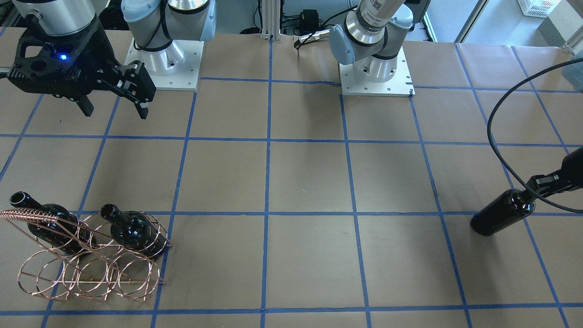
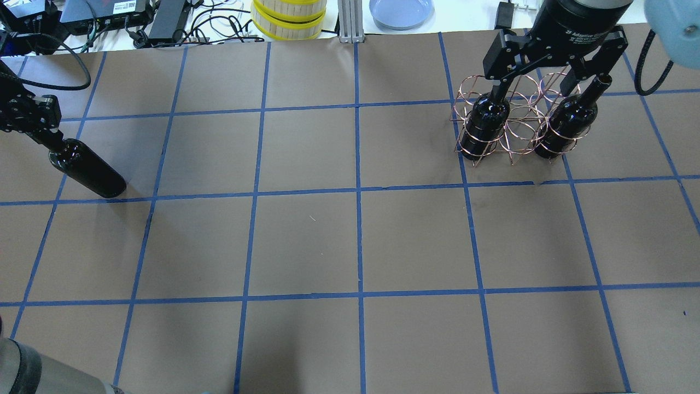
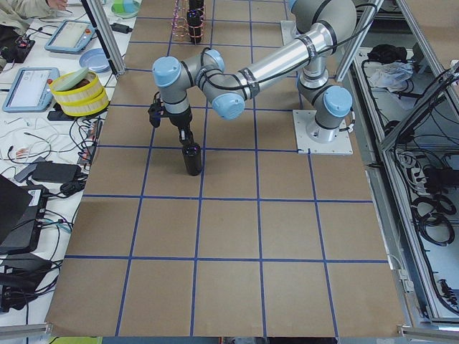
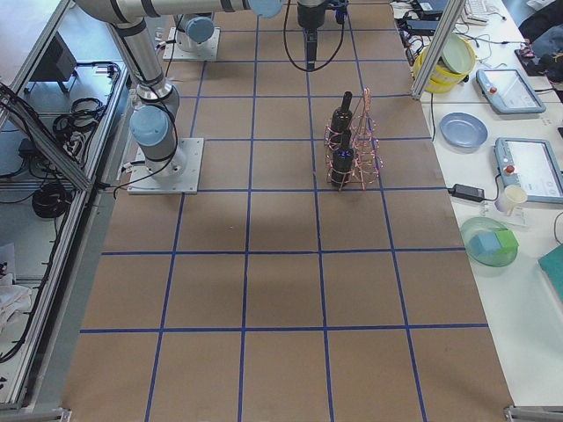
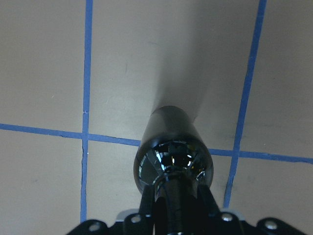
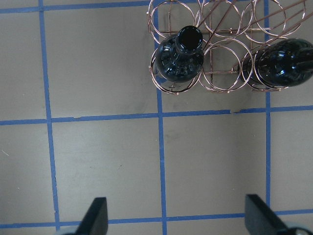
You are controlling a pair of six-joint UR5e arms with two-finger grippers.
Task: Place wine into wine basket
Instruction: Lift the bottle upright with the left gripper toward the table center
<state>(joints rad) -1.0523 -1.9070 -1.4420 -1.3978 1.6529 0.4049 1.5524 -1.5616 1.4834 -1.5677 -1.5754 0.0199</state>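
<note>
My left gripper [image 2: 34, 117] is shut on the neck of a glossy black wine bottle [image 2: 87, 171] that stands upright at the table's left side; it shows in the front view [image 1: 503, 212] and the left wrist view [image 5: 173, 156]. The copper wire wine basket [image 2: 519, 128] stands at the far right, also in the front view [image 1: 91, 273]. It holds two black bottles [image 2: 484, 123] [image 2: 569, 123] in its outer rings, and the middle ring is empty. My right gripper [image 2: 538, 76] hangs open and empty above the basket; its fingers [image 6: 98, 215] show in the right wrist view.
A yellow-rimmed stack [image 2: 289, 16], a blue plate [image 2: 401, 11] and cables lie beyond the table's far edge. A black cable [image 1: 496, 136] loops off the left arm. Brown paper with a blue tape grid covers the table between bottle and basket.
</note>
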